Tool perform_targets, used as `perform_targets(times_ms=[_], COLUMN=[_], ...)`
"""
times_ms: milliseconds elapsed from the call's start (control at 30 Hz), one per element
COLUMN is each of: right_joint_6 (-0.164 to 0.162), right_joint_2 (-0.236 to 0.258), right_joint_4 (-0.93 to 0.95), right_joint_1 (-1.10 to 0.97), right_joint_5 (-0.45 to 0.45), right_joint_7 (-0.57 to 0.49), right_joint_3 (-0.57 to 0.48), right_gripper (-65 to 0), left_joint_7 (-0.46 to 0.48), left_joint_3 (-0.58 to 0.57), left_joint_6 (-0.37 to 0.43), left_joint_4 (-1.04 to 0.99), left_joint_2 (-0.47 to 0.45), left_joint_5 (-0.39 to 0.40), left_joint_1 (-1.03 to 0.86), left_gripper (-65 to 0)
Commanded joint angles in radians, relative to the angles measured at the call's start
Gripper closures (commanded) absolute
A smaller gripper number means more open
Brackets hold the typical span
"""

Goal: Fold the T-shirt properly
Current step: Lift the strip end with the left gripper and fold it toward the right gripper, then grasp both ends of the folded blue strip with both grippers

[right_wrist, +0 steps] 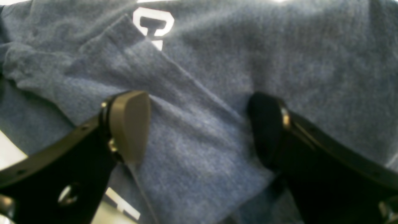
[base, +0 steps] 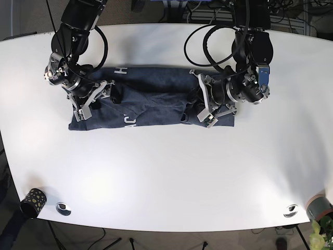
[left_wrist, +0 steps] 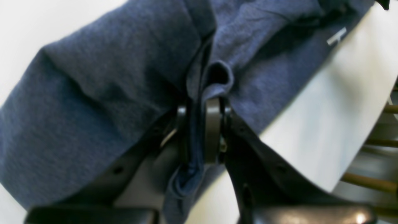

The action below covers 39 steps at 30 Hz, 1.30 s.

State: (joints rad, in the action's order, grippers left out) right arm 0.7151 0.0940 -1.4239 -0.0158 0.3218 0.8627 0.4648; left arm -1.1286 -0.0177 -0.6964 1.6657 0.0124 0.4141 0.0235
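Nearest the front edge of the white table [base: 166,182] sit a dark patterned cup [base: 32,202] at the left corner, a small metal disc [base: 63,208] beside it, and another disc [base: 291,210] far right, next to a green plant [base: 318,237]. Further in, the navy T-shirt [base: 151,101] lies in a long band across the table's middle, white lettering showing. The right gripper [right_wrist: 199,124] hangs over the shirt's end on the base view's left, jaws spread wide above a folded layer, holding nothing. The left gripper [left_wrist: 199,130] is at the opposite end, jaws pinched tight on a bunched fold of cloth. Behind the table, cables [base: 208,36] loop off both arms.
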Motion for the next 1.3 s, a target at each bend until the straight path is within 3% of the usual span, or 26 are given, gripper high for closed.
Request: perform_targets(times_ms=[0,67,133,267,333,500,633,800,900,1133,1267], right_joint_6=[-0.017,-0.017,-0.017,-0.017,-0.017,-0.017,-0.017,-0.017,-0.017,-0.017,-0.017], right_joint_2=[-0.003,-0.003,-0.003,-0.003,-0.003,-0.003,-0.003,-0.003,-0.001,0.029,0.042], right_joint_4=[0.011,0.011,0.011,0.011,0.011,0.011,0.011,0.004,-0.008,-0.143,-0.199], right_joint_1=[-0.009,-0.009,-0.009,-0.009,-0.009,-0.009,-0.009,-0.008,-0.005,-0.006,-0.002], right_joint_5=[-0.059,-0.059,-0.059,-0.059,-0.059,-0.059,-0.059,-0.057,-0.045,0.121,0.259], right_joint_7=[0.086,0.086,0.086,0.086,0.086,0.086,0.086,0.092,0.095,0.194,0.264], right_joint_3=[-0.004,-0.004,-0.004,-0.004,-0.004,-0.004,-0.004,-0.004,-0.001,0.009,0.087], right_gripper=[-48.8,-48.8,-48.8,-48.8,-48.8,-48.8,-48.8,-48.8,-48.8,-48.8,-48.8], left_joint_7=[0.026,0.026,0.026,0.026,0.026,0.026,0.026,0.028,0.028,0.029,0.038], left_joint_3=[-0.023,-0.035,-0.044,-0.097,-0.121,-0.199,-0.267,-0.259,-0.176,-0.021,0.046], left_joint_6=[0.001,0.001,0.001,0.001,0.005,0.1,0.106,0.106,0.106,0.106,0.106], left_joint_4=[0.003,0.003,0.003,0.009,0.011,0.012,0.08,0.15,0.156,0.179,0.187], left_joint_2=[0.007,0.007,0.007,0.007,0.007,0.007,0.007,0.004,0.001,-0.087,-0.141], left_joint_5=[0.021,0.019,0.019,0.019,0.019,0.027,0.027,0.021,0.004,-0.007,-0.001], left_joint_1=[0.017,0.019,0.019,0.022,0.028,0.06,0.077,0.083,0.083,0.068,0.02], left_gripper=[-4.4,-5.4,-10.6,-30.7,-36.7,-37.4,-37.4,-37.4,-37.4,-37.2,-37.1])
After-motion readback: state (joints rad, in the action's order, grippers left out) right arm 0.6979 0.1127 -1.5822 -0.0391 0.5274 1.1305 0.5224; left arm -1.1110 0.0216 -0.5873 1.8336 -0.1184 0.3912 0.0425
